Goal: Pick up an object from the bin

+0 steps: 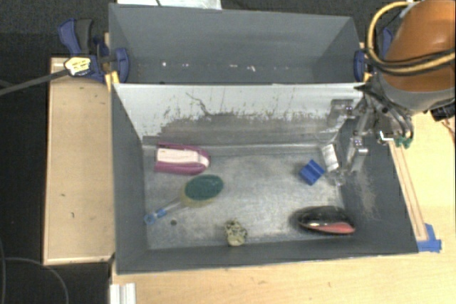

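Beige lump [235, 232] and black-red oval [325, 221] lie by the front wall, while the gripper [340, 166] hangs low at the bin's [135, 174] right, fingers apart and empty, just beside a blue block [311, 172] on the floor.

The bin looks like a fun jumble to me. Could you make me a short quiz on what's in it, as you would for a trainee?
1. True or false: in the view, the small blue block lies just left of the gripper.
2. What colour is the handle of the green-headed brush? A blue; B red; C yellow.
3. Fill in: in the view, the black-and-red thing lies toward the front ____ corner of the bin.

Key: 1 true; 2 A; 3 right.
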`<state>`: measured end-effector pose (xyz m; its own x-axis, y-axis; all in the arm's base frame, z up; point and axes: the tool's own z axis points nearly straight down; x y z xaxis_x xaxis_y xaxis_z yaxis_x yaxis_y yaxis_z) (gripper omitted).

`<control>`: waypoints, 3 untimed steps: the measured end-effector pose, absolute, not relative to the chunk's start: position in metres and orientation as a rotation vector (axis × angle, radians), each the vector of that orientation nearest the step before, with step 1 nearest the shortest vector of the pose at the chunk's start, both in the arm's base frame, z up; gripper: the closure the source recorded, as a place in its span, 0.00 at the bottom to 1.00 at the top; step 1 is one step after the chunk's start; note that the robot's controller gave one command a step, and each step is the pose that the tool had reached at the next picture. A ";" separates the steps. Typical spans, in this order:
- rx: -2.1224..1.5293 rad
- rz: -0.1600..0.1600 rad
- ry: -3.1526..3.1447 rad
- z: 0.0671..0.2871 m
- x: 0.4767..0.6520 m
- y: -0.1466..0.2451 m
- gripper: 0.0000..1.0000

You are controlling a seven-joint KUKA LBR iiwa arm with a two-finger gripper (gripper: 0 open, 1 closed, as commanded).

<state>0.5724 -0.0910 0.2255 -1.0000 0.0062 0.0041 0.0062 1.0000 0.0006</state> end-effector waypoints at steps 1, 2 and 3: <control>0.054 -0.002 -3.136 0.086 0.573 -0.099 0.00; 0.062 0.001 -3.145 0.091 0.575 -0.099 1.00; 0.066 0.001 -3.144 0.091 0.575 -0.099 0.00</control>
<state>0.5751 -0.0989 0.0908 -0.9991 -0.0421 -0.0034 -0.0421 0.9991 -0.0008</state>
